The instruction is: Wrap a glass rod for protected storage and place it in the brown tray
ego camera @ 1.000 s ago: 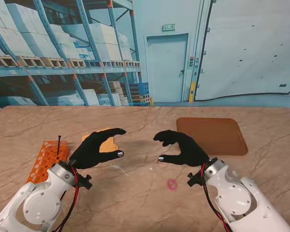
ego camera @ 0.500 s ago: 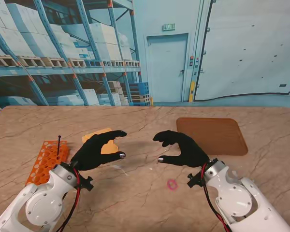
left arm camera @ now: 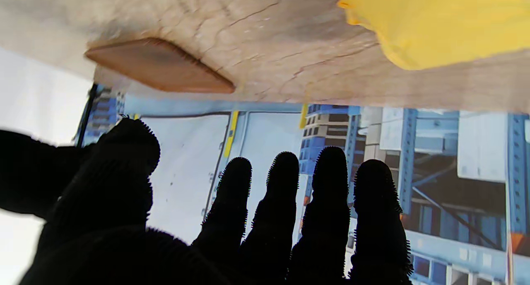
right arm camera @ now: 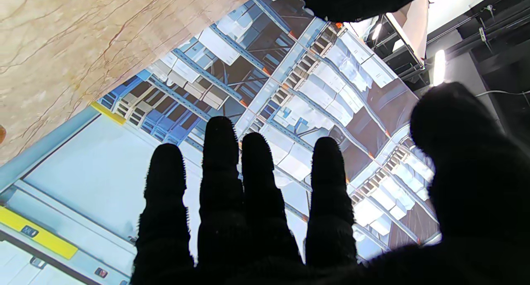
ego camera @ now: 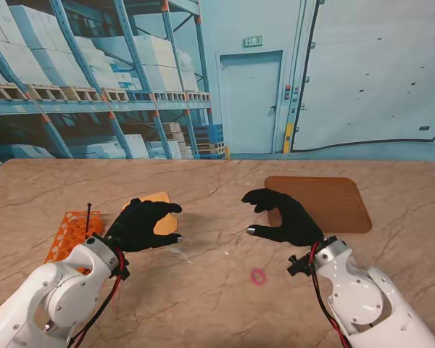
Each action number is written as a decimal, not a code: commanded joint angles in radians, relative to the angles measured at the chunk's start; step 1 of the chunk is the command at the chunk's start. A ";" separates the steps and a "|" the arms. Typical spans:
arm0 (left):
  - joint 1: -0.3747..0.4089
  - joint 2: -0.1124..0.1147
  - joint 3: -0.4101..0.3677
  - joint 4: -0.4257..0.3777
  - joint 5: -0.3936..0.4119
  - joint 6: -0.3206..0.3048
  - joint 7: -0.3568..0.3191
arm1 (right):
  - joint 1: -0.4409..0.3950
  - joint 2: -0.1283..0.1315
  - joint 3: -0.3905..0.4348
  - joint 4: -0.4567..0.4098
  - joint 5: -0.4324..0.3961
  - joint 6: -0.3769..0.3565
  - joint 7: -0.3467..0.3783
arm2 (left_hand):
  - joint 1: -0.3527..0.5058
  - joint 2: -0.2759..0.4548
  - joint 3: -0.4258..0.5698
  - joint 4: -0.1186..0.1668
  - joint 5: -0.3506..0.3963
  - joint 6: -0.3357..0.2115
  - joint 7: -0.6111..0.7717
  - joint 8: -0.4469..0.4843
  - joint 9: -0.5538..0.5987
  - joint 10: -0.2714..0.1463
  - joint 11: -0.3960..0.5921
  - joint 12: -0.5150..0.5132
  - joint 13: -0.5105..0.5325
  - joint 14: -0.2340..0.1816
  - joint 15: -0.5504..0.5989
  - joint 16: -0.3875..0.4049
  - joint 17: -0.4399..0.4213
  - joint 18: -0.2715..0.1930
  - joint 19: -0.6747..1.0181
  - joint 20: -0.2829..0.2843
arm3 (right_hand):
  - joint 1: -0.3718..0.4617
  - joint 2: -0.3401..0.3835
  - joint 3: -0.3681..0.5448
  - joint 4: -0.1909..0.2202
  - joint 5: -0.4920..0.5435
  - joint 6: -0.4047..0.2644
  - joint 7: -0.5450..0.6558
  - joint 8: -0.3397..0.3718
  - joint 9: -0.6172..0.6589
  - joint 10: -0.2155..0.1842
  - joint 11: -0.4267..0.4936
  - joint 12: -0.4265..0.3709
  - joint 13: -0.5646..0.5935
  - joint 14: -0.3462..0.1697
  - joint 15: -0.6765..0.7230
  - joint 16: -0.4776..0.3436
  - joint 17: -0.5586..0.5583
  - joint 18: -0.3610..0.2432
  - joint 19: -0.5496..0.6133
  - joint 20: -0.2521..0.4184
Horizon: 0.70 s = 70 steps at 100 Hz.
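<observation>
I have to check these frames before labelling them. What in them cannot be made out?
- Glass rod: stand view, only a faint streak near the left hand, too thin to confirm.
- Yellow cloth: stand view, partly hidden by that hand.
- Brown tray: its near corner hidden behind the right hand.
- Pink ring: too small to identify.

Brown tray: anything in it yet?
Empty. The stand view shows the brown tray with a bare surface; the right hand overlaps only its near-left corner, fingers apart and holding nothing.

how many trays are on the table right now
1. The brown tray lies flat on the table, on my right side toward the far edge, just beyond the right hand. The orange rack at left is not a tray.
</observation>
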 commanded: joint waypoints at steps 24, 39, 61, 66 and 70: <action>-0.090 0.011 0.118 0.086 0.131 0.138 0.012 | -0.023 -0.010 0.024 0.005 0.009 -0.004 -0.024 | -0.062 -0.079 0.117 -0.040 0.059 -0.010 0.150 0.073 0.091 -0.029 0.130 0.070 0.066 -0.012 0.130 0.083 0.039 -0.025 0.193 0.090 | 0.005 -0.017 -0.018 0.022 0.009 0.000 -0.001 0.003 0.004 -0.005 0.013 0.004 0.017 -0.003 0.016 0.009 -0.008 -0.015 0.036 0.010; -0.145 0.017 0.190 0.137 0.227 0.218 0.015 | -0.032 -0.012 0.035 0.007 0.017 -0.012 -0.031 | -0.083 -0.089 0.137 -0.045 0.088 0.006 0.185 0.082 0.122 -0.017 0.159 0.078 0.085 0.002 0.164 0.096 0.052 -0.023 0.233 0.101 | 0.005 -0.016 -0.017 0.022 0.009 -0.001 -0.001 0.003 0.005 -0.006 0.013 0.003 0.017 -0.002 0.016 0.009 -0.008 -0.015 0.036 0.009; -0.207 0.028 0.265 0.207 0.336 0.285 -0.004 | -0.040 -0.015 0.040 0.000 0.015 -0.011 -0.047 | -0.100 -0.092 0.150 -0.047 0.136 0.020 0.230 0.088 0.185 -0.006 0.185 0.075 0.134 0.012 0.193 0.093 0.110 -0.019 0.265 0.104 | 0.005 -0.015 -0.016 0.022 0.010 0.000 0.000 0.003 0.005 -0.005 0.014 0.004 0.017 -0.003 0.018 0.009 -0.009 -0.015 0.037 0.008; -0.220 0.030 0.281 0.226 0.354 0.295 -0.002 | -0.041 -0.016 0.040 -0.002 0.013 -0.012 -0.051 | -0.103 -0.090 0.151 -0.048 0.135 0.018 0.232 0.087 0.183 -0.012 0.187 0.074 0.130 0.009 0.191 0.090 0.110 -0.021 0.265 0.103 | 0.003 -0.013 -0.016 0.022 0.009 0.000 -0.001 0.003 0.007 -0.006 0.015 0.004 0.019 -0.004 0.019 0.010 -0.008 -0.016 0.038 0.008; -0.232 0.031 0.295 0.243 0.361 0.303 0.004 | -0.042 -0.016 0.040 -0.004 0.011 -0.013 -0.052 | -0.102 -0.094 0.155 -0.047 0.138 0.019 0.237 0.088 0.185 -0.009 0.189 0.074 0.126 0.009 0.188 0.087 0.110 -0.021 0.265 0.102 | 0.002 -0.012 -0.016 0.022 0.009 0.000 -0.001 0.003 0.007 -0.006 0.015 0.004 0.018 -0.004 0.019 0.009 -0.007 -0.015 0.038 0.008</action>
